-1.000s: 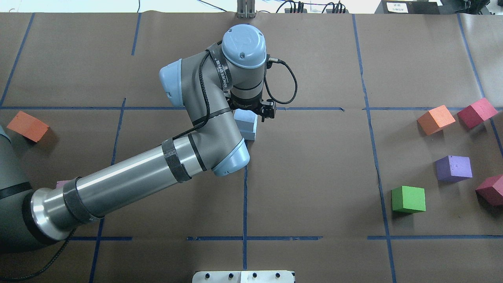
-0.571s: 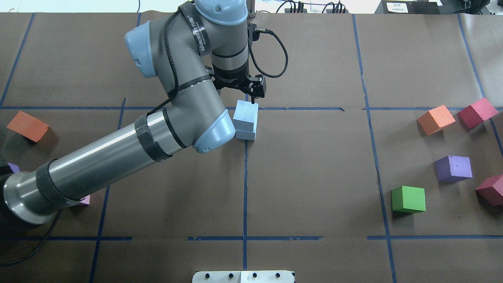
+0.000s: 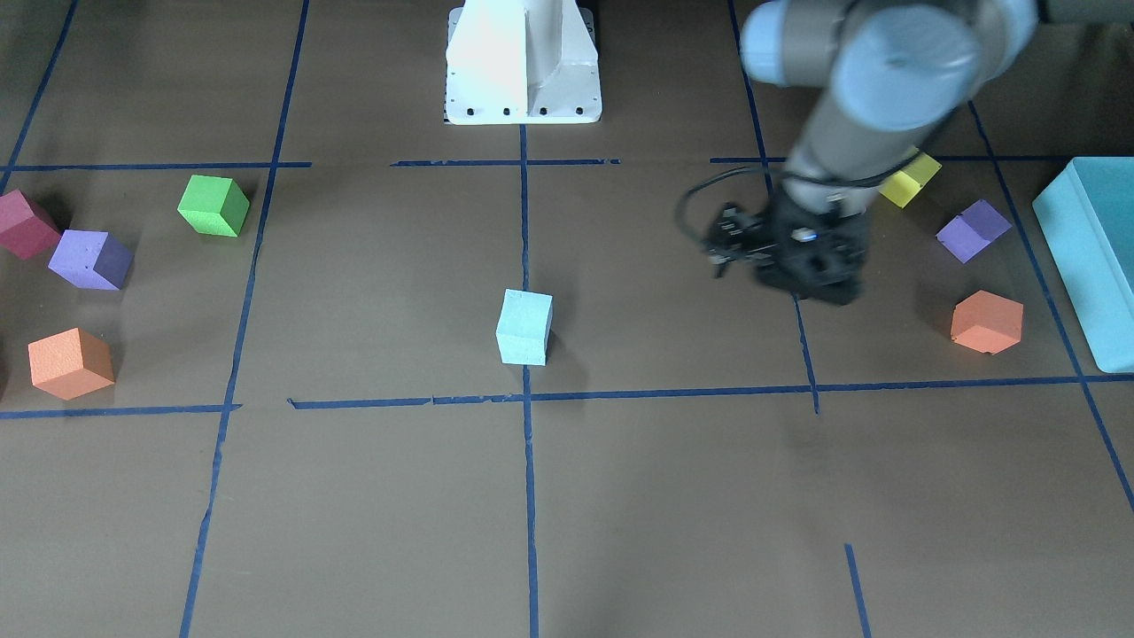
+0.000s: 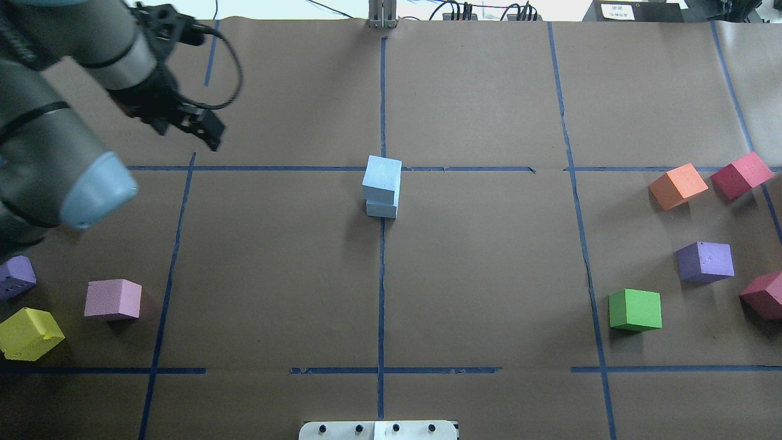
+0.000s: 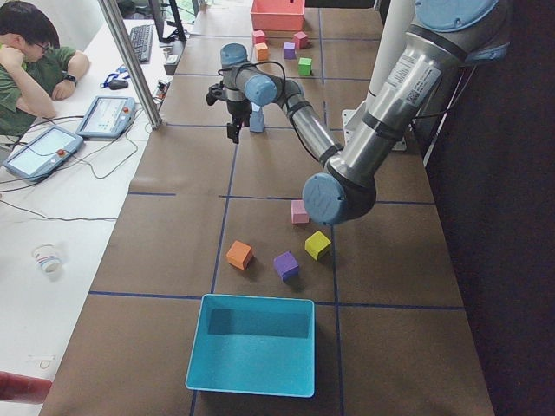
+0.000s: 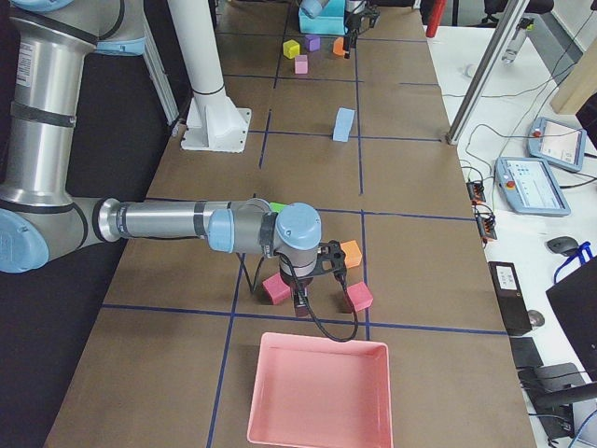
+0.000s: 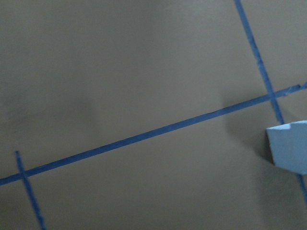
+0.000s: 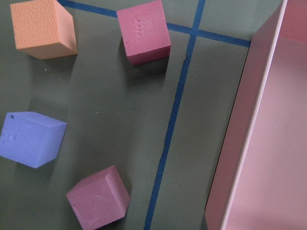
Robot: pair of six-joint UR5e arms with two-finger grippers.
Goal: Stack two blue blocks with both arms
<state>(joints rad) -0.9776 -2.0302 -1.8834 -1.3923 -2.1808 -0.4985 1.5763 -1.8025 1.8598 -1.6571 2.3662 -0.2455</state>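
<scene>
The two blue blocks stand stacked at the table's centre, the top block (image 4: 382, 180) sitting a little askew on the bottom one (image 4: 382, 210). The stack also shows in the front view (image 3: 524, 328) and as a corner in the left wrist view (image 7: 289, 151). My left gripper (image 4: 198, 129) hangs empty over bare table, well to the left of the stack, and looks open; it also shows in the front view (image 3: 811, 282). My right gripper (image 6: 312, 297) shows only in the right side view, low among cubes beside the pink tray; it is open.
Orange (image 4: 678, 186), red (image 4: 741, 174), purple (image 4: 705, 261), green (image 4: 635, 310) and dark red (image 4: 763, 295) cubes lie at the right. Pink (image 4: 113, 299), yellow (image 4: 29, 333) and purple (image 4: 16, 278) cubes lie at the left. A teal box (image 3: 1094, 257) and a pink tray (image 6: 317, 392) sit at the table's ends.
My left arm has risen off the stack and swung back to the left. The top blue block stays on the bottom one, now uncovered.
</scene>
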